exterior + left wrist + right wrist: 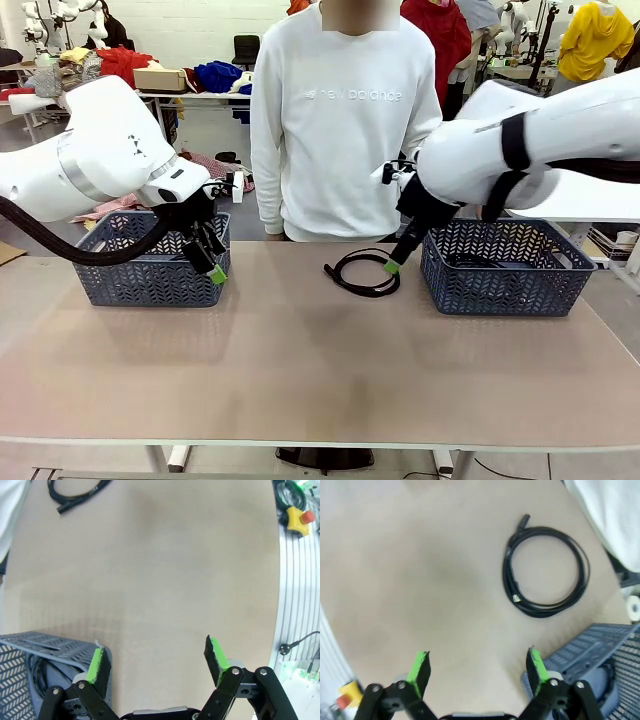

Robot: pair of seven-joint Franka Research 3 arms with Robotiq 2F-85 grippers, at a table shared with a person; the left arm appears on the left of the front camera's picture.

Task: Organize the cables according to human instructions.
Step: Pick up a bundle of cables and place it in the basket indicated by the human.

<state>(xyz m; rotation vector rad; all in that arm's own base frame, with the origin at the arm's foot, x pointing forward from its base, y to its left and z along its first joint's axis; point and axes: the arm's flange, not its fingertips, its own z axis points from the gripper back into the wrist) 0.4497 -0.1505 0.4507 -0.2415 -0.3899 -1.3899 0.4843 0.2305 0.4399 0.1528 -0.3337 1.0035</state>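
One cable, a black cord coiled in a round loop, lies on the table at the far middle, just left of the right basket. My right gripper hangs open beside the coil's right edge, nothing between its fingers. In the right wrist view the cable lies ahead and to the right of that open right gripper. My left gripper is open and empty at the left basket's right front corner. In the left wrist view a dark cable lies inside that basket, beside the open left gripper.
A person in a white sweatshirt stands at the far edge, behind the coil. A dark cord shows inside the right basket. A red and yellow stop button sits off the table's near side. The table's front half is bare.
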